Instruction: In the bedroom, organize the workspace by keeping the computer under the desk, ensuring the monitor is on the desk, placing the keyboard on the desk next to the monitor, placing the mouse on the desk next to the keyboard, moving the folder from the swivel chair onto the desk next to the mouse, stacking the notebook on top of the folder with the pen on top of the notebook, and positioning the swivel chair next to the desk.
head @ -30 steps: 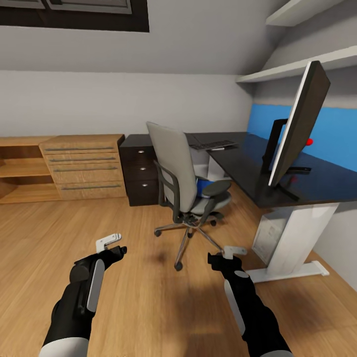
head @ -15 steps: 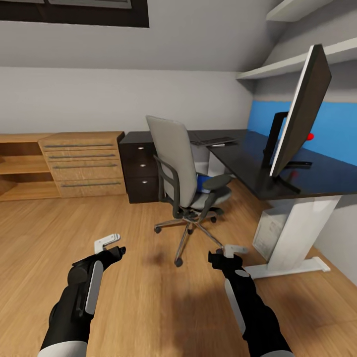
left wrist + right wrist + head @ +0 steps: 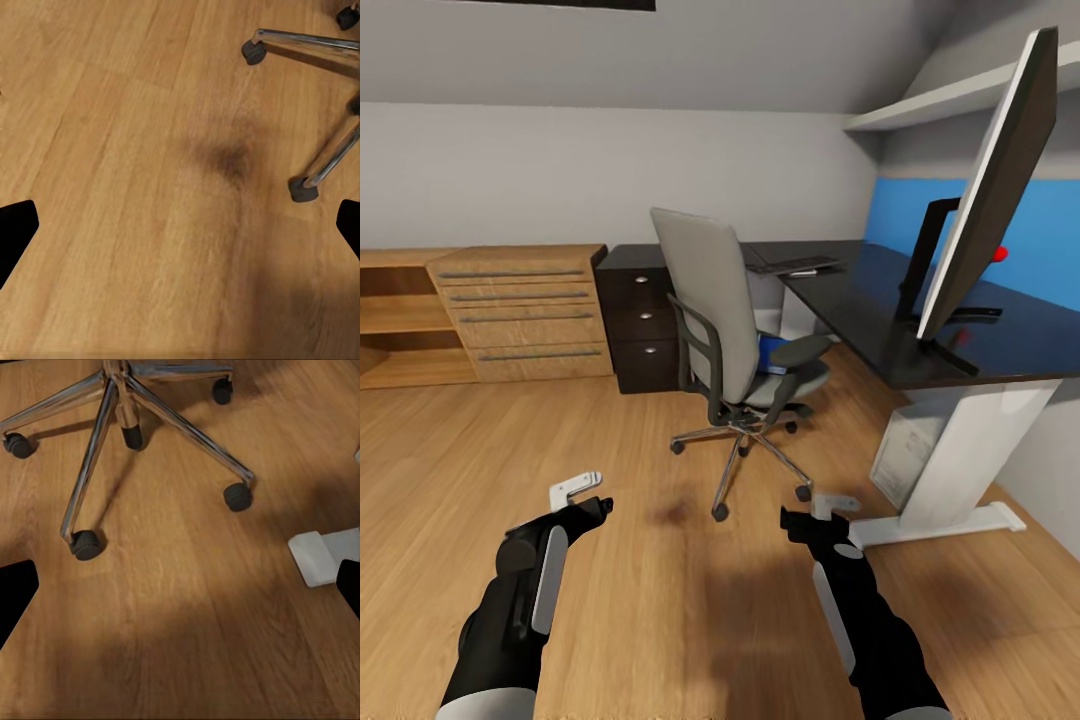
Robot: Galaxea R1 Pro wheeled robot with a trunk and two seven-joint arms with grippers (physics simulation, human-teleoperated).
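Early on | left gripper (image 3: 582, 492) and right gripper (image 3: 822, 508) spread open, empty | swivel chair (image 3: 732, 330) ahead, between them, folder (image 3: 770, 353) on seat | monitor (image 3: 990, 190), keyboard (image 3: 792, 265) already on table (image 3: 870, 320) | folder move pending

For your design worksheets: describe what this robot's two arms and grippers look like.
Both arms are glossy black with a long grey panel along the forearm and white shells nearest the body. The left gripper and right gripper each end in black jaws on black wrists. No cables visible.
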